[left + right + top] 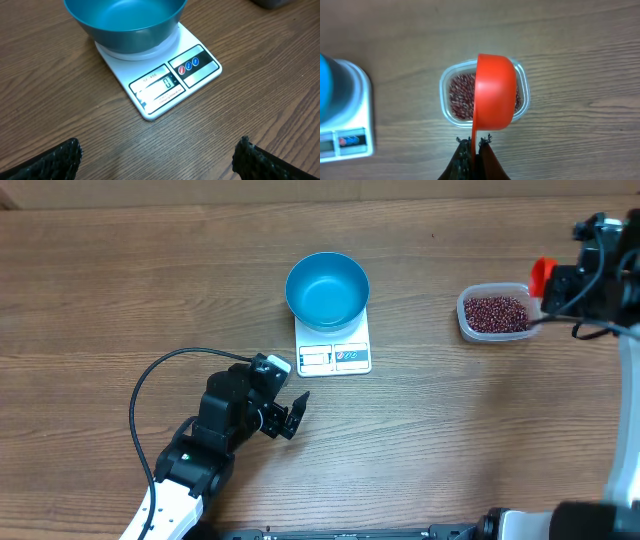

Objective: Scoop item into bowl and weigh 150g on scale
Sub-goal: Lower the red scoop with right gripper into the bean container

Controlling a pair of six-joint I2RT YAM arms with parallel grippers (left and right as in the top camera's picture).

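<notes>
Right tool (473, 146), its dark fingers pressed narrow, pinches the thin handle of a glossy orange-red plastic scoop (494, 92). The rounded cup of the scoop is turned on its side over a clear rectangular plastic tub (443, 92) with rounded corners. In that tub lies a loose pile of small dark red-brown oval beans (460, 96), directly beyond the fingertips and partly hidden by the scoop; whether the scoop touches the beans cannot be told. From overhead, the tub and its beans (497, 312) sit at the right of the brown wood-grain surface (150, 280), just beside the right tool (565, 288). The left tool (290, 415) is black with rough, ridged pads and stands spread wide, gripping nothing, well above the surface. Near it, up and to its right, is a smooth, round, deep bright blue bowl (327, 288). The bowl rests on a flat white rectangular kitchen scale (333, 355). In the left wrist view the bowl (125, 20) covers the far part of the scale (150, 102), whose display window shows a zero.
</notes>
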